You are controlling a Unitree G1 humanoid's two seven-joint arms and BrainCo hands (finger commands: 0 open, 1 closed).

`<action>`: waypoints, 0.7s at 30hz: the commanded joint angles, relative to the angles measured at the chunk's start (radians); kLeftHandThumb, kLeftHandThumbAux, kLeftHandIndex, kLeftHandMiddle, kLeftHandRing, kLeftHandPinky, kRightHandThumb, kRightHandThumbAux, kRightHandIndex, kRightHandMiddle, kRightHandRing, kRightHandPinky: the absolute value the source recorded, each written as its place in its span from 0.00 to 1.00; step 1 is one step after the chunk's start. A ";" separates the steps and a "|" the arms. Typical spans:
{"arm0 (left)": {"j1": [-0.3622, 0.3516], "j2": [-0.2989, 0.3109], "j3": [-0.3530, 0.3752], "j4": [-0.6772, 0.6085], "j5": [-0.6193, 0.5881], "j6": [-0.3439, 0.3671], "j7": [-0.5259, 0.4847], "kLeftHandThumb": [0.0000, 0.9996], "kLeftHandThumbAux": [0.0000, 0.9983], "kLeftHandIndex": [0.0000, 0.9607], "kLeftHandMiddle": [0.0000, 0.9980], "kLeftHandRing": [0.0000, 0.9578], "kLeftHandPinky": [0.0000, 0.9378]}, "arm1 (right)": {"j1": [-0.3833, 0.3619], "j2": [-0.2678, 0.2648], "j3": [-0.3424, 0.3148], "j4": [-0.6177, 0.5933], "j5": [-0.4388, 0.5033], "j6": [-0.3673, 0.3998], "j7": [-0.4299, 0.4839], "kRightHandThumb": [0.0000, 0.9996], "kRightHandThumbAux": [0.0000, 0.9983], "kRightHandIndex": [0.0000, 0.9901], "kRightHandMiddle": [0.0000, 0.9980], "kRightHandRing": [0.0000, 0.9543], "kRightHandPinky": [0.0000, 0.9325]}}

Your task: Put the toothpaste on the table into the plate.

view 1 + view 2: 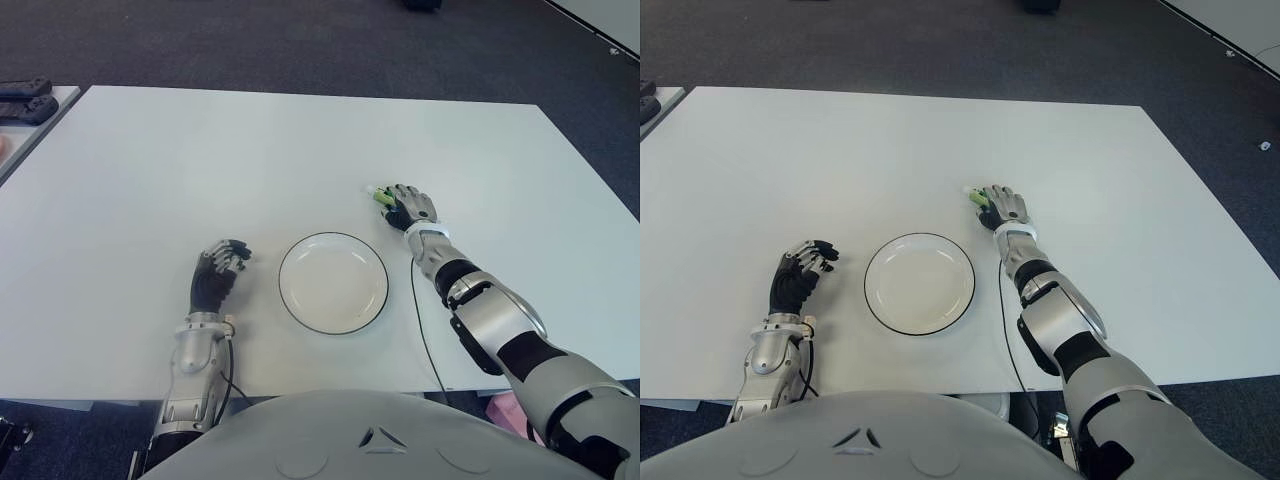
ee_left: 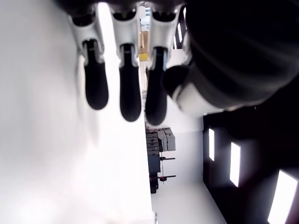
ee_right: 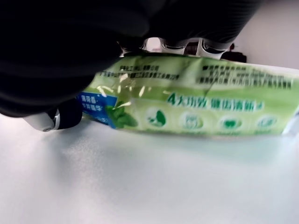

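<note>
A green toothpaste tube (image 3: 196, 109) lies low over the white table (image 1: 200, 160), just beyond and right of the plate. My right hand (image 1: 405, 208) covers it, fingers curled behind the tube and thumb at its blue-labelled end, so only the tube's tip (image 1: 378, 194) shows in the eye views. Whether the tube still touches the table I cannot tell. The white plate (image 1: 283, 285) with a dark rim sits empty at the table's near middle. My left hand (image 1: 218, 272) shows left of the plate, fingers relaxed and holding nothing.
A thin cable (image 1: 420, 320) runs along the table beside my right forearm toward the front edge. Dark devices (image 1: 25, 100) sit on a separate surface at the far left. Dark carpet surrounds the table.
</note>
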 commanded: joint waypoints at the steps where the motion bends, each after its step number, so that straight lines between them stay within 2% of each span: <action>1: 0.012 -0.006 0.006 0.011 -0.006 0.029 0.003 0.70 0.73 0.44 0.47 0.48 0.49 | 0.090 -0.001 0.013 0.063 -0.015 0.069 -0.004 0.76 0.49 0.18 0.25 0.25 0.30; 3: 0.012 -0.007 0.005 0.010 -0.007 0.028 0.002 0.70 0.73 0.44 0.47 0.48 0.50 | 0.091 0.001 0.021 0.064 -0.024 0.078 -0.021 0.79 0.47 0.29 0.40 0.45 0.45; 6: 0.013 -0.007 0.005 0.007 -0.007 0.026 0.002 0.70 0.73 0.44 0.47 0.48 0.50 | 0.098 0.006 0.029 0.064 -0.034 0.091 -0.047 0.82 0.48 0.38 0.53 0.58 0.56; 9: 0.014 -0.004 0.006 0.005 -0.007 0.024 0.000 0.70 0.73 0.44 0.47 0.48 0.50 | 0.112 0.010 0.025 0.065 -0.032 0.096 -0.066 0.84 0.61 0.40 0.55 0.67 0.68; 11: 0.013 -0.002 0.006 0.005 -0.008 0.023 -0.001 0.70 0.73 0.44 0.47 0.48 0.50 | 0.114 0.011 0.024 0.066 -0.030 0.097 -0.072 0.85 0.64 0.41 0.56 0.70 0.73; 15: 0.012 0.000 0.008 0.005 -0.004 0.029 0.002 0.70 0.73 0.44 0.47 0.48 0.49 | 0.116 0.016 0.019 0.066 -0.024 0.099 -0.083 0.85 0.67 0.41 0.55 0.78 0.85; 21: 0.007 -0.007 0.010 0.007 0.001 0.035 0.014 0.70 0.73 0.44 0.47 0.48 0.49 | 0.106 0.017 0.015 0.066 -0.022 0.092 -0.079 0.85 0.68 0.40 0.55 0.86 0.93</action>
